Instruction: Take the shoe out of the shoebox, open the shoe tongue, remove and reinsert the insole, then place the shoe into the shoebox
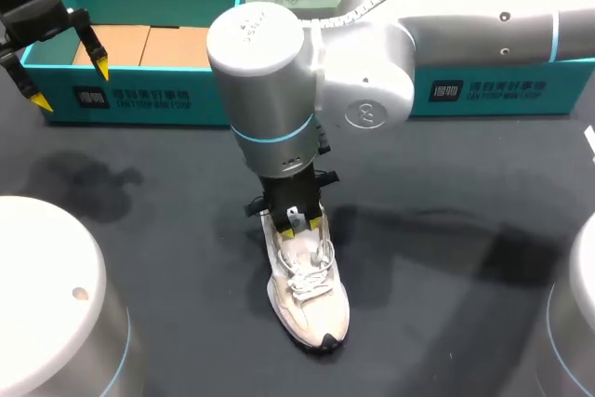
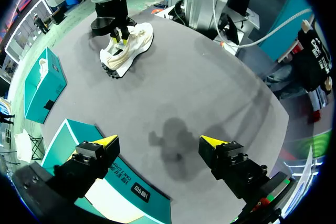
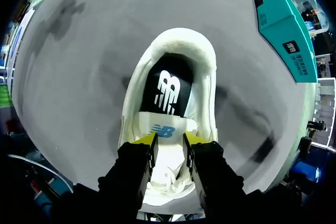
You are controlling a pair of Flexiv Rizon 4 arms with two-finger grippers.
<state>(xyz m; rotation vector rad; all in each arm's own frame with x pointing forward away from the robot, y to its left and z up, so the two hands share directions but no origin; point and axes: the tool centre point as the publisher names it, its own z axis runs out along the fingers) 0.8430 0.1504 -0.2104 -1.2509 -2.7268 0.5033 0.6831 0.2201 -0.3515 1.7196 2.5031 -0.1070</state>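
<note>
Shoe [image 1: 307,295] is out of the shoebox [image 1: 139,99], upright on its sole mid-counter [image 1: 167,230], toe toward the near edge, heel toward the boxes. It is white/cream with a dark toe tip, and the laces [image 1: 311,276] lie loose.

The right arm comes in from the right and reaches to the middle, pointing straight down. Right gripper [image 1: 300,223] is at the shoe opening, fingers close together and clamped on the top of the tongue [image 3: 164,130]. In the right wrist view the black insole [image 3: 168,90] with a white logo shows inside the shoe, ahead of the tongue.

Left gripper [image 1: 72,86] is at the far left by the shoebox's left end, fingers wide apart, holding nothing. In the left wrist view the shoebox corner sits under one finger and bare counter under the other. Brown cardboard shows on the shoebox floor.

A second box [image 1: 483,90], teal too, sits at the far right, behind the right arm. The shoe is well apart from both boxes.
</note>
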